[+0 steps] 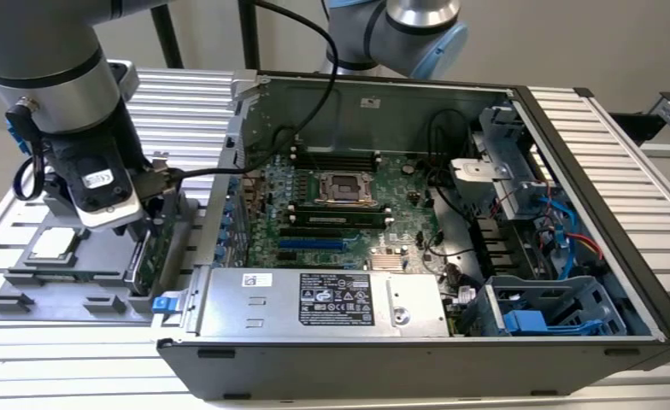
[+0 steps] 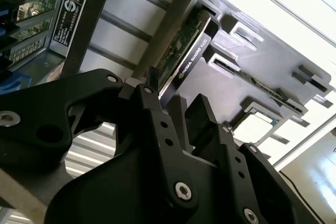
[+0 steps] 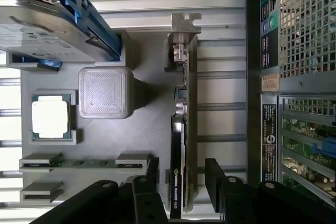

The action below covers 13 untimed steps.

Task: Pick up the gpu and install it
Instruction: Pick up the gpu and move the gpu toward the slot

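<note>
One ribbed aluminium surface (image 1: 85, 359) lies beneath the pincer (image 3: 184, 171), and one open dark metal computer case (image 1: 426, 367) is seen beside it. The thin, rectangular gpu (image 3: 177, 145) is stood on edge in one matte grey moulded tray (image 3: 152, 114). It is straddled by the pincer's two black fingers (image 3: 214, 177), which are spread apart. One square silver chip (image 3: 50, 119) is set nearby.

First wrist view: the hard drive (image 3: 42, 24) and the computer case (image 3: 294, 103) are cut off by the picture's edge. Second wrist view: one end of the gpu (image 2: 186, 51) is hidden behind the gripper (image 2: 176, 90).
</note>
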Each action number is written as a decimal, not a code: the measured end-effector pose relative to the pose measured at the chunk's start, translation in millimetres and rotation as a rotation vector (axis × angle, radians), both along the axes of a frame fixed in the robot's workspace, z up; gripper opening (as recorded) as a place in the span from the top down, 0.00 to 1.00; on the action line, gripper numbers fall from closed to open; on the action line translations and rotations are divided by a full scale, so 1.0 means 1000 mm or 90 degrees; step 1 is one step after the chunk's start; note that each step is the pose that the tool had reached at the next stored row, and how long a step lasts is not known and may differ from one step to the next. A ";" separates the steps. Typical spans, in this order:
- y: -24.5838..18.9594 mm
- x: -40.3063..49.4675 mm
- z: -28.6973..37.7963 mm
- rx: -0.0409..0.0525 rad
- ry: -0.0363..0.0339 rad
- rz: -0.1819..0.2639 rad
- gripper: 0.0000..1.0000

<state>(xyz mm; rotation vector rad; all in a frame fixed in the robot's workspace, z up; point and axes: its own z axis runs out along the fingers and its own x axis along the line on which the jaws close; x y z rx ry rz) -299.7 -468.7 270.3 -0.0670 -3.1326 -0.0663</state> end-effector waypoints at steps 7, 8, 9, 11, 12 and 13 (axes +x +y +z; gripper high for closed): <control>0.0000 0.0000 -0.0033 0.0000 0.0000 0.000 0.00; 0.0000 0.0000 -0.0038 0.0000 0.0000 0.000 0.00; 0.0000 0.0000 -0.0043 0.0000 0.0000 0.000 0.00; 0.0000 0.0000 -0.0053 0.0000 0.0001 0.000 0.00; 0.0000 0.0000 -0.0057 -0.0001 0.0001 0.000 0.00; 0.0000 0.0000 -0.0059 -0.0001 0.0001 0.000 0.00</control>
